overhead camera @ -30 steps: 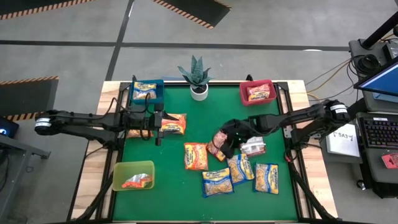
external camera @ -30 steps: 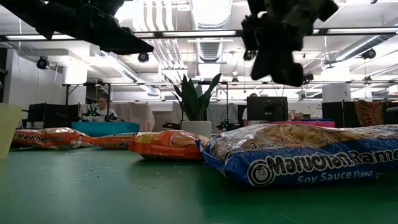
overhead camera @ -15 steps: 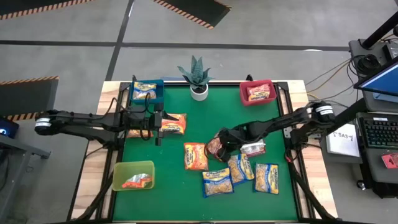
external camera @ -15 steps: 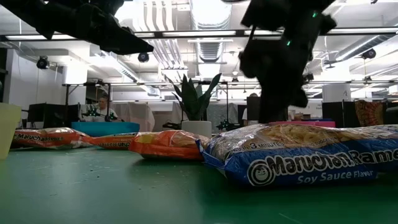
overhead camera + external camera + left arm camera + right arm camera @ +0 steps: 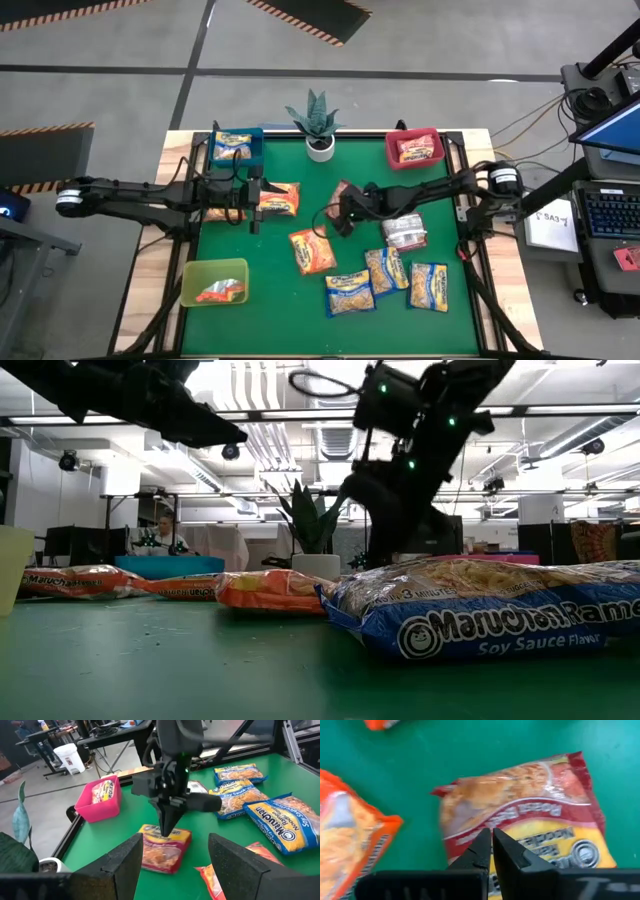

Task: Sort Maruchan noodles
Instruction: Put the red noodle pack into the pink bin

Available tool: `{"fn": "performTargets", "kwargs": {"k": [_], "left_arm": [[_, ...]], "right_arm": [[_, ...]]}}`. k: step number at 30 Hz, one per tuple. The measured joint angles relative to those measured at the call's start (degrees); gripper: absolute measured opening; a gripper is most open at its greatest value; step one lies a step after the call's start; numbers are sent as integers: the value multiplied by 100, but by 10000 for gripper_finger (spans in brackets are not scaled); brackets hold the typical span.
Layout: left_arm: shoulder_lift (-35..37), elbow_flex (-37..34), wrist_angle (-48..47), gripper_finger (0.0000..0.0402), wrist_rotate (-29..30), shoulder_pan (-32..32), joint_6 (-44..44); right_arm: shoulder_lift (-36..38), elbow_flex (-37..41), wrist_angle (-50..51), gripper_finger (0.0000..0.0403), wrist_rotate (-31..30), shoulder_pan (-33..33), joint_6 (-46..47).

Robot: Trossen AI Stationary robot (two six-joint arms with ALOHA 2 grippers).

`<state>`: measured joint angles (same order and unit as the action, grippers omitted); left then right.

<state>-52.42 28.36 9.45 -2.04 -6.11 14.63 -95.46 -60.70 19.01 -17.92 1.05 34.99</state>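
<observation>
My right gripper (image 5: 345, 208) (image 5: 491, 840) (image 5: 165, 833) is shut, its tips down on a red Maruchan packet (image 5: 341, 191) (image 5: 162, 851) lying flat near the table's middle. My left gripper (image 5: 255, 206) (image 5: 172, 870) hangs open above the table's left part, beside an orange packet (image 5: 279, 198). Other packets lie flat on the green mat: an orange one (image 5: 311, 251), a silvery-grey one (image 5: 405, 232) and three blue-edged yellow ones (image 5: 349, 292) (image 5: 386, 270) (image 5: 428, 286). My right gripper comes from above, pointing down, with its shut fingertips (image 5: 485, 845) on the red packet's top face (image 5: 520, 805), near the edge toward the table's right. The packet lies flat on the mat. Whether the tips pinch any film, I cannot tell.
A blue bin (image 5: 258, 138) at the far left, a red bin (image 5: 437, 148) at the far right and a yellow-green bin (image 5: 190, 285) at the near left each hold a packet. A potted plant (image 5: 318, 125) stands at the far edge, between the blue and red bins.
My right gripper has come down and moved toward the table's left and far edge, sliding the red packet along the mat with it. The silvery-grey packet, partly covered by the arm before, now shows whole. The orange packet in the middle has turned slightly.
</observation>
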Motion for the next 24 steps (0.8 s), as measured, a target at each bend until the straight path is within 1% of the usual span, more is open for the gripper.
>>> {"fn": "performTargets", "kwargs": {"k": [3, 8, 10, 13, 16, 18, 24], "left_arm": [[0, 0, 0, 207, 0, 0, -136], [0, 0, 26, 207, -2, 1, -491], [0, 0, 42, 207, -2, 5, -645], [0, 0, 42, 207, -4, 7, -858], [0, 0, 85, 207, -4, 7, -1051], [0, 0, 121, 207, -4, 7, -1196], [-2, -144, 796, 207, -4, 28, -1668]], "right_arm": [[254, -59, 175, 9, 92, 12, -210], [869, -69, 892, 9, 407, -18, -292], [1113, 22, 1071, 9, 425, -88, -292], [1488, 318, 1020, 9, 442, -204, -289], [1796, 718, 715, 9, 439, -263, -312], [1958, 1036, 281, 9, 435, -268, -391], [2277, 2138, -1619, 9, 441, -255, -826]]}}
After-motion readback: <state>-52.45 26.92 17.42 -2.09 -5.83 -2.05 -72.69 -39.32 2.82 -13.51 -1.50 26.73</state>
